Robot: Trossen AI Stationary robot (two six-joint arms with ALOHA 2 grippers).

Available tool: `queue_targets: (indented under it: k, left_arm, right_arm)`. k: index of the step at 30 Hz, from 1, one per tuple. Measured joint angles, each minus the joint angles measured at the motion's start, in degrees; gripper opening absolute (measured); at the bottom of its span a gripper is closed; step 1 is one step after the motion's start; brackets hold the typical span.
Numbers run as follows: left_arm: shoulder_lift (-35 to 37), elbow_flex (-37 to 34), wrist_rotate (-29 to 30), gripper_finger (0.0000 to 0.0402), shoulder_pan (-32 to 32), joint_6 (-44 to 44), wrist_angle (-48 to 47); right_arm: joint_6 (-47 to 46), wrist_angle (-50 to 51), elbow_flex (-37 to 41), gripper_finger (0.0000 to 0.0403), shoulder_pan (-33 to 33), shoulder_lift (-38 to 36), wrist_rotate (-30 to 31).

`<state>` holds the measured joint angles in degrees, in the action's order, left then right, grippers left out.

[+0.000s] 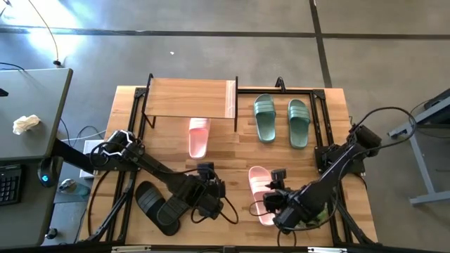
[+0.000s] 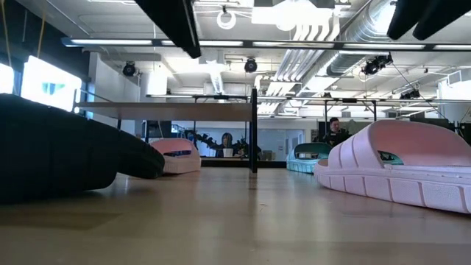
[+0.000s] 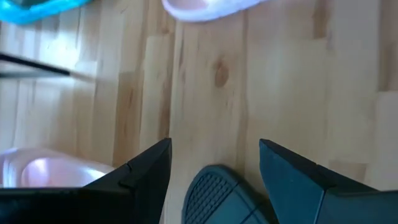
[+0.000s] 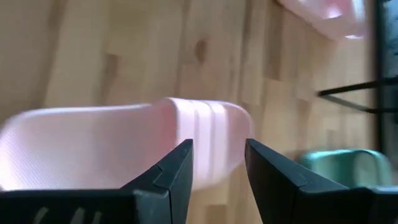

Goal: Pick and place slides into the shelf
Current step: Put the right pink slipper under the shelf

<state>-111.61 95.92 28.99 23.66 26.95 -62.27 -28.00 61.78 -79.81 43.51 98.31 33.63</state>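
Pink slide is lying near the table's front edge, well short of the shelf, with the right claw hovering half-open at its strap, needing a centred, level pinch, while the left claw is waiting wide beside the black slides.

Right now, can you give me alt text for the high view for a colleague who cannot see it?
Overhead view of a wooden table: the right gripper hangs over a pink slide near the front edge, and the left gripper, open, sits beside the black slides. Another pink slide lies partly under the shelf, with the green pair to its right.
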Motion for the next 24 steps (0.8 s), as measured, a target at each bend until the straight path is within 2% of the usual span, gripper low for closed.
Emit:
queue_targets:
  k: [8, 14, 24]
  left_arm:
    - [0.0, 0.0, -1.3, 0.0225, 0.1, 1.0, -0.9]
    - [0.0, 0.0, -1.3, 0.0225, 0.4, 1.4, -0.9]
    - [0.0, 0.0, -1.2, 0.0225, 0.4, 1.8, -0.9]
  right_arm:
    - [-1.8, -1.8, 0.0, 0.0137, -1.9, 3.5, -3.5]
    - [-3.0, -0.9, 0.0, 0.0137, -1.6, 9.2, -4.8]
    - [-5.0, 4.4, 0.0, 0.0137, -1.9, 16.5, 1.9]
